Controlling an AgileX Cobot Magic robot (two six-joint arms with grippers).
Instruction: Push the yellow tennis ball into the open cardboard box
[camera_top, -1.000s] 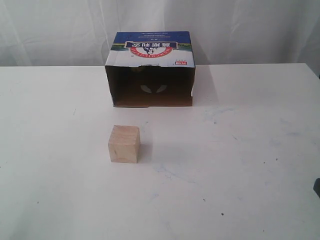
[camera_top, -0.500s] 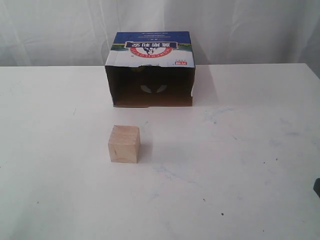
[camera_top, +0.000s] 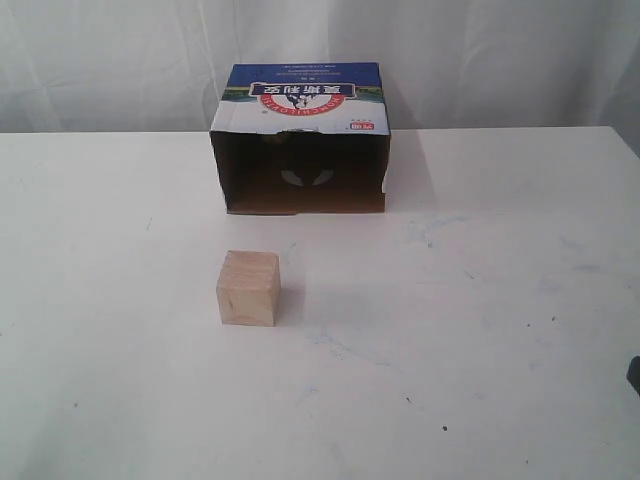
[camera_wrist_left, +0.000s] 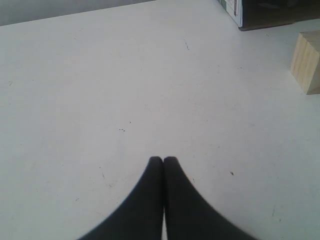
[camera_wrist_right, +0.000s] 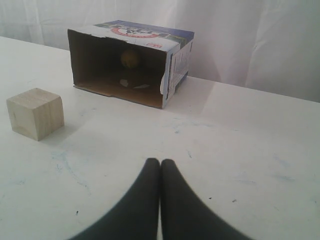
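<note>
We see the yellow tennis ball (camera_wrist_right: 130, 58) inside the open cardboard box (camera_top: 300, 170), upper centre of the exterior frame. Our left tool (camera_wrist_left: 163, 160) and right tool (camera_wrist_right: 160, 162) are pinched closed, empty, over the tabletop (camera_top: 480, 330). A wooden cube (camera_top: 248, 288) sits lower in the frame.

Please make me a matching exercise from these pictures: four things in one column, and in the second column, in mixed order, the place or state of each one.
Things:
1. tennis ball
2. wooden cube
3. cardboard box
4. left gripper

Places or states:
A. shut, holding nothing
B. on the bare table, in front of the box
C. deep inside the box
D. its open side faces the cube

Right pairs: 1-C, 2-B, 3-D, 4-A.
</note>
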